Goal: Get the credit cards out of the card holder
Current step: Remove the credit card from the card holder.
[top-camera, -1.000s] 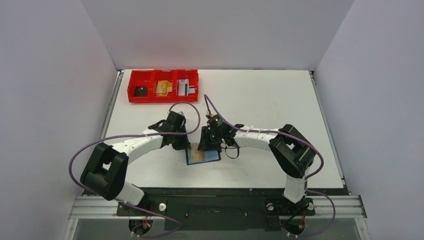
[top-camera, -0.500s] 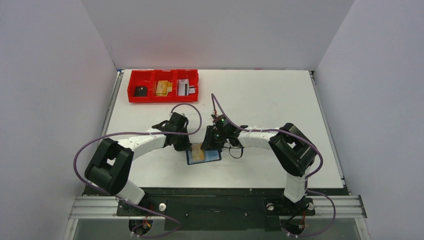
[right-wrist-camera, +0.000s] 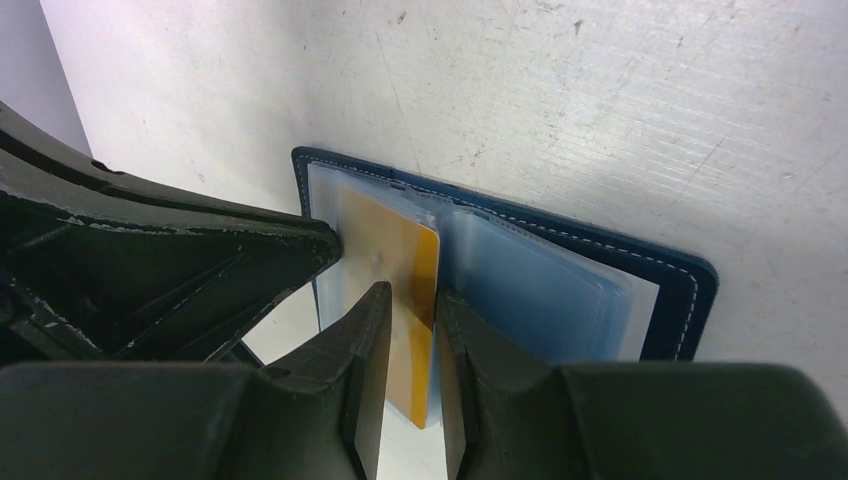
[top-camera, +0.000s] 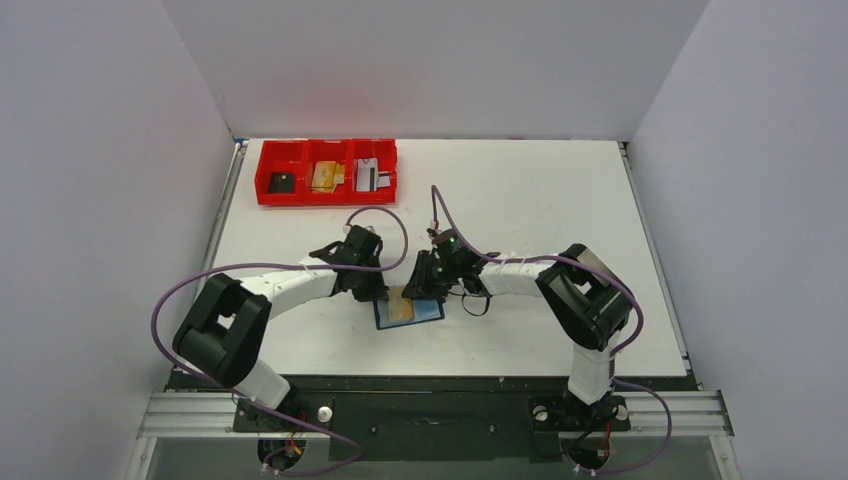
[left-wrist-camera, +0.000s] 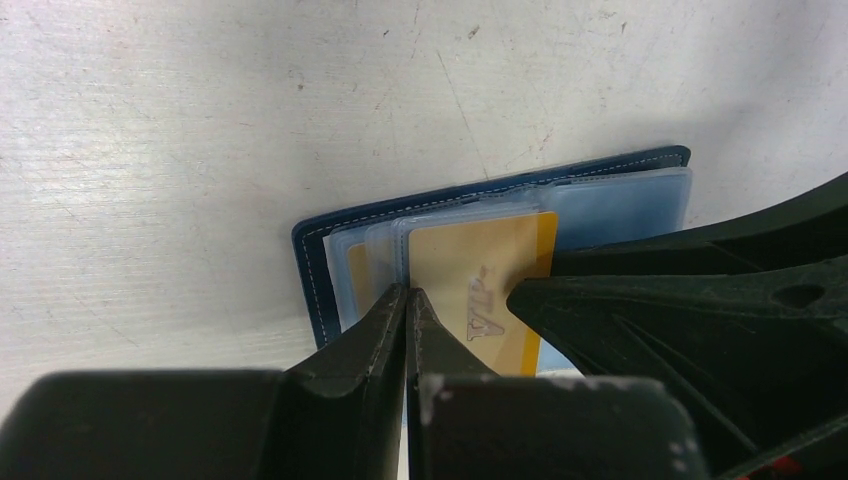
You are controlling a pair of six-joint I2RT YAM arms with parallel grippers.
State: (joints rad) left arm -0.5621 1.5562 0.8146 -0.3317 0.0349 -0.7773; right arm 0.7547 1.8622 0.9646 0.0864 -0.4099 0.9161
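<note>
My left claw (left-wrist-camera: 408, 298) sits shut over the open card holder (left-wrist-camera: 306, 262), while my right claw (right-wrist-camera: 413, 297) stands narrow astride the tan-gold card (right-wrist-camera: 385, 240), grip unclear.

White arms (top-camera: 290, 287), purple cables (top-camera: 376, 209); L gripper (left-wrist-camera: 408, 292), R gripper (right-wrist-camera: 412, 295) blk.

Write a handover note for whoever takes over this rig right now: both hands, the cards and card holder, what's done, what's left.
Left hand: shut, holding the edge of a clear sleeve, tips down at the card holder, apparently pinning it.
Right hand: narrowly open, straddling the gold card edge, not yet pinching.
Card holder lies open on the table between the arms.
Done: holder opened; gold card looks partly out of its pocket.
Left: grip it and pull it free. Other pockets' contents unclear. The red tray holds several small items, too small to identify.
</note>
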